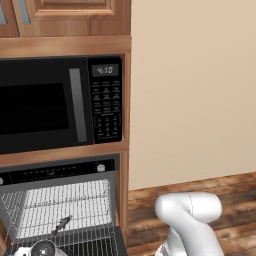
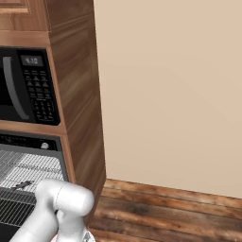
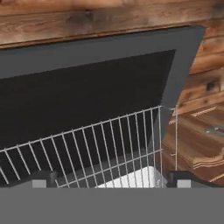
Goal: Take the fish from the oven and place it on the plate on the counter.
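Note:
The oven (image 1: 60,172) stands under the microwave with its door dropped open and its wire racks showing. The fish (image 1: 61,224), small, slender and dark, lies on a rack inside, and from the right it appears as the fish (image 2: 21,185) near the rack's front. In the hand view my gripper (image 3: 113,181) is open with nothing between its fingertips (image 3: 43,179). It looks down over a pulled-out wire rack (image 3: 96,148) onto the oven door's dark glass (image 3: 87,96). The plate and the counter are out of view.
A black microwave (image 1: 50,102) with a keypad sits above the oven in a wooden cabinet column (image 2: 78,94). A beige wall and wooden floor (image 2: 165,208) lie to the right. Wooden cabinet fronts with a silver handle (image 3: 214,129) flank the open door.

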